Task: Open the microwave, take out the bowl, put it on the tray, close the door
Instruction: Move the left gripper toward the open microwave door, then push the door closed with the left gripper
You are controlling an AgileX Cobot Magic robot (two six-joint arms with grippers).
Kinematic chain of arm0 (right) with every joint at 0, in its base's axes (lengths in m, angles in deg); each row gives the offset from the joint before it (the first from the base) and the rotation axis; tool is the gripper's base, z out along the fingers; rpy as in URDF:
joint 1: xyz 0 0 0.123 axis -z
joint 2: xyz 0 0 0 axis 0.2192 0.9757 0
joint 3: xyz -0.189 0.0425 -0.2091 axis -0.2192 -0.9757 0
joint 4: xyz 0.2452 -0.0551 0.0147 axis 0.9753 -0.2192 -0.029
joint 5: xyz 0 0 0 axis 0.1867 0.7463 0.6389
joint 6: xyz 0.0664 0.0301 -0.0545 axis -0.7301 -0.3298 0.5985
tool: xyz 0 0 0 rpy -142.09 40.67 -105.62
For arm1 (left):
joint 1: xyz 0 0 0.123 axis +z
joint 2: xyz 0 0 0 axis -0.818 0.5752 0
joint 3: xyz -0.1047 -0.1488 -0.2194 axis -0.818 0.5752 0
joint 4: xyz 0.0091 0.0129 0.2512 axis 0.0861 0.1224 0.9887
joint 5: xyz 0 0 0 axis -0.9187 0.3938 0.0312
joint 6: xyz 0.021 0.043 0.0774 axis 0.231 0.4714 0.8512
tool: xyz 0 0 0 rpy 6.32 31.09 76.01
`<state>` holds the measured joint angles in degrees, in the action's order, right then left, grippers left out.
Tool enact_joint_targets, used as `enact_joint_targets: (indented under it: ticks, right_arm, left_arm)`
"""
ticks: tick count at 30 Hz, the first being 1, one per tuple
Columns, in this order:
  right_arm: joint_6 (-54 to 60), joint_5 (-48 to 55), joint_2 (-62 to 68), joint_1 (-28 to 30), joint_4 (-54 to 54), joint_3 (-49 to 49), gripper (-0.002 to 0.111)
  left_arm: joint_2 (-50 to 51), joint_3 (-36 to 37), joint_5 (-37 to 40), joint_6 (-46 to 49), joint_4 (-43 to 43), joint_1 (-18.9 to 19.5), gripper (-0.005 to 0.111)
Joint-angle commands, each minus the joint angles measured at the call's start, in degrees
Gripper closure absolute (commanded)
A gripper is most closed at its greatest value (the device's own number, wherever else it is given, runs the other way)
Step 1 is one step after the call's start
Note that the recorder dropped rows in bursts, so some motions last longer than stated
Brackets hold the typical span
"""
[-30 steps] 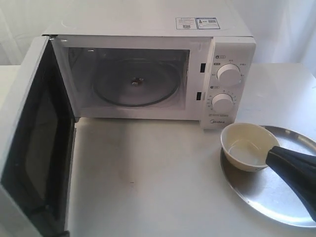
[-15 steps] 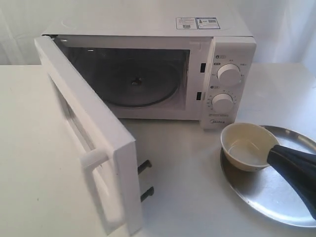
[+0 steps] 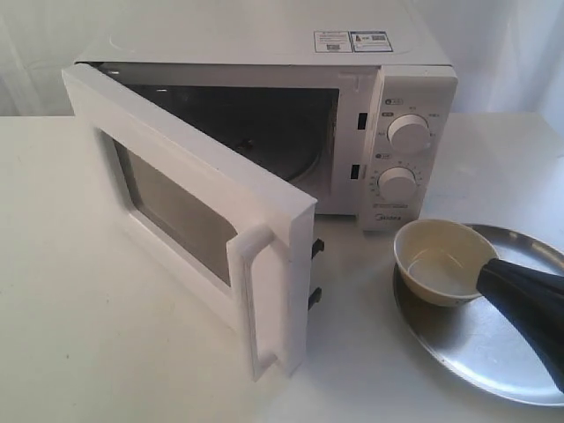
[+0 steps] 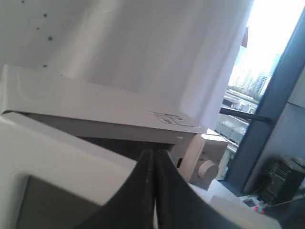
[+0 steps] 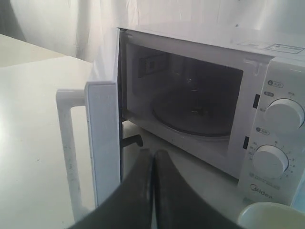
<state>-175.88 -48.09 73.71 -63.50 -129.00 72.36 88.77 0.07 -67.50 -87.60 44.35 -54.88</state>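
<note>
Door (image 3: 189, 207) of the microwave (image 3: 264, 40) stands about half shut. It has swung further in than half a second ago, and its handle (image 3: 261, 300) is now nearer the oven. The bowl (image 3: 441, 261) sits unmoved on the left part of the tray (image 3: 493, 361), right of the microwave. The right gripper (image 5: 153, 155) stays over the tray, fingers pressed together, empty. The left gripper (image 4: 153, 155), also pressed together, is close to the door.

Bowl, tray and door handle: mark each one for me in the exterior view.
bowl (image 3: 443, 264), exterior view, pale inside surface.
tray (image 3: 458, 345), exterior view, bare metal floor.
door handle (image 3: 251, 304), exterior view, vertical white bar.
</note>
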Motion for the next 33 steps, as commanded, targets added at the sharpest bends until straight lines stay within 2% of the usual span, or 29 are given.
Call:
enact_joint_targets:
  ticks: [1, 2, 4, 7, 8, 9, 10, 11, 12, 13, 14, 16, 17, 18, 19, 21, 27, 33]
  right_arm:
    - [-0.45, 0.09, -0.33, -0.02, -0.29, -0.12, 0.108]
    - [-0.45, 0.09, -0.33, -0.02, -0.29, -0.12, 0.108]
    - [-0.45, 0.21, -0.33, -0.02, -0.29, -0.12, 0.108]
    - [-0.45, 0.21, -0.33, -0.02, -0.29, -0.12, 0.108]
    - [-0.45, 0.21, -0.33, -0.02, -0.29, -0.12, 0.108]
    - [-0.45, 0.21, -0.33, -0.02, -0.29, -0.12, 0.108]
    - [-0.45, 0.21, -0.33, -0.02, -0.29, -0.12, 0.108]
    - [-0.45, -0.01, -0.33, -0.02, -0.29, -0.12, 0.108]
    - [-0.45, -0.45, -0.33, -0.02, -0.29, -0.12, 0.108]
    - [-0.45, -1.16, -0.33, -0.02, -0.29, -0.12, 0.108]
    - [-0.45, -1.55, -0.33, -0.02, -0.29, -0.12, 0.108]
    - [-0.45, -1.55, -0.33, -0.02, -0.29, -0.12, 0.108]
    - [-0.45, -1.55, -0.33, -0.02, -0.29, -0.12, 0.108]
    - [-0.45, -1.83, -0.33, -0.02, -0.29, -0.21, 0.108]
    - [-0.45, -2.57, -0.33, -0.02, -0.29, -0.7, 0.108]
    - [-0.45, -2.57, -0.33, -0.02, -0.29, -1.46, 0.108]
    - [-0.45, -1.57, -0.33, -0.02, -0.21, -1.99, 0.108]
    - [-0.45, -1.48, -0.33, -0.02, -0.21, -1.99, 0.108]
  left_arm:
    - [13.14, -13.77, -5.16, -15.92, 25.19, -0.04, 0.107]
    - [17.37, -16.54, -8.29, -19.28, 31.29, -0.17, 0.107]
    - [25.36, -19.18, -12.81, -20.23, 31.62, -1.16, 0.107]
    - [35.89, -23.35, -13.59, -21.93, 31.77, -6.47, 0.107]
    - [38.71, -24.32, -14.96, -22.06, 32.9, -8.74, 0.107]
    - [42.45, -25.27, -17.07, -22.06, 34.61, -12.75, 0.107]
    - [43.84, -25.27, -17.73, -21.74, 34.5, -14.65, 0.107]
    - [45.4, -25.27, -18.14, -20.31, 34.74, -17.04, 0.107]
    - [47.86, -25.27, -18.45, -16.57, 36.09, -21.68, 0.107]
    - [48.89, -25.27, -18.29, -14.09, 36.87, -23.7, 0.107]
    - [50.4, -25.27, -14.52, -8.12, 36.89, -26.75, 0.107]
    - [51.68, -25.27, -5.23, -0.89, 32.2, -29.18, 0.107]
    - [52.91, -25.27, 4.24, 6.11, 21.41, -30.72, 0.107]
    - [53.67, -25.27, 8.03, 10.36, 13.53, -31.12, 0.107]
    - [55.03, -25.67, 10.14, 19.73, 0.76, -31.26, 0.107]
    - [56.68, -26.92, 9.23, 28.35, -6.97, -31.26, 0.107]
    - [62.6, -34.22, 5.79, 35.88, -11.96, -31.26, 0.107]
    - [71.4, -44.07, 11.16, 40.57, -18.0, -31.26, 0.107]
